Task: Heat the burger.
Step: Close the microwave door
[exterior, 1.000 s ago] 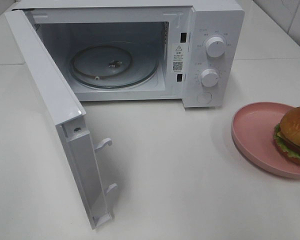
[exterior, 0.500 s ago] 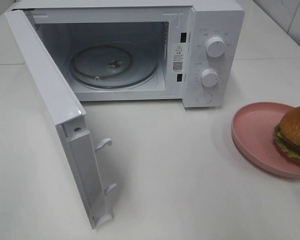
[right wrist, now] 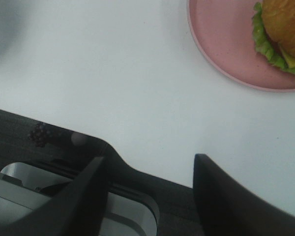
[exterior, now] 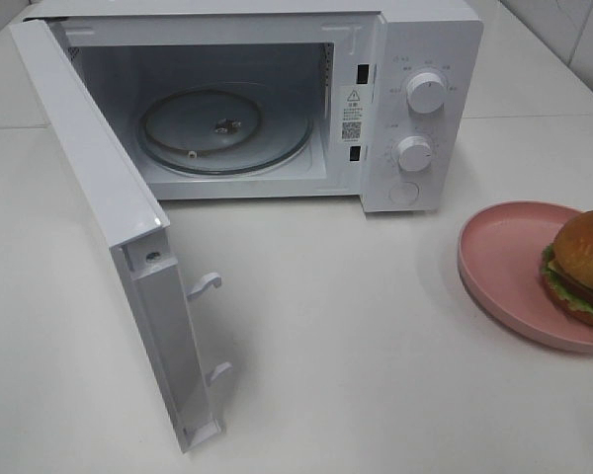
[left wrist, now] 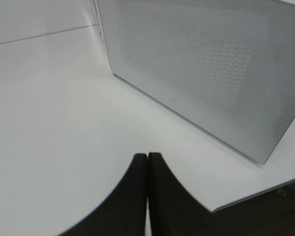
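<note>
Burger (right wrist: 285, 29) on plate (right wrist: 226, 44), well ahead of right gripper (right wrist: 150, 191), fingers spread, holding nothing. Left gripper (left wrist: 147, 196) pressed together beside door (left wrist: 211, 73), farther off. Probably right arm's job.

From high in front we look down on the open microwave (exterior: 277, 109) and white surface (exterior: 356, 326). Our left wrist view sits low beside its door (left wrist: 206, 73); our right wrist view shares the pink plate (right wrist: 221, 44) with the overhead.

A white surface (exterior: 376, 375) is seen under soft, even light; a tiled wall (exterior: 573, 25) is glimpsed behind.
</note>
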Action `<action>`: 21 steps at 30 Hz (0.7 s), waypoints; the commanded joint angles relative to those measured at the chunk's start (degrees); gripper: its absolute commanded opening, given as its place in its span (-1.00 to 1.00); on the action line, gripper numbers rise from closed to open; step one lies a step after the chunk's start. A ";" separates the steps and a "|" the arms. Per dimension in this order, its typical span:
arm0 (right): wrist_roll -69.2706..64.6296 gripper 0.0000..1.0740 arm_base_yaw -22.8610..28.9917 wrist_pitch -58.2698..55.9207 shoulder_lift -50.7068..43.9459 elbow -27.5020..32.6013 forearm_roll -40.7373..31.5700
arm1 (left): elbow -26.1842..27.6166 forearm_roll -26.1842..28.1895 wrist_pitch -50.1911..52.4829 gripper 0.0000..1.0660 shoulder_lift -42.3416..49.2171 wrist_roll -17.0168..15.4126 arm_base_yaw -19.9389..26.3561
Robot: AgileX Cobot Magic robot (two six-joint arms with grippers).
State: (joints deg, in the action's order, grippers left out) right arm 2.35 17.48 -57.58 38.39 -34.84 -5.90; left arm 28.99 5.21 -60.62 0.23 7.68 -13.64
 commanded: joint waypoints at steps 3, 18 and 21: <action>0.74 -0.03 -0.23 -2.64 -8.54 -0.40 -0.06 | -0.23 0.40 0.92 -0.99 1.20 -0.29 0.17; 0.69 -0.03 -0.23 0.69 -27.44 5.44 1.89 | -0.23 0.40 0.92 -0.99 1.15 -0.29 0.17; 0.69 -0.03 -0.23 0.29 -29.91 5.61 1.89 | -0.23 0.40 0.92 -0.99 1.15 -0.29 0.17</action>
State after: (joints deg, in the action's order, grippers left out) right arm 2.41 17.48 -57.70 8.94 -29.34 -4.30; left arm 28.99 5.21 -60.62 0.23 7.68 -13.64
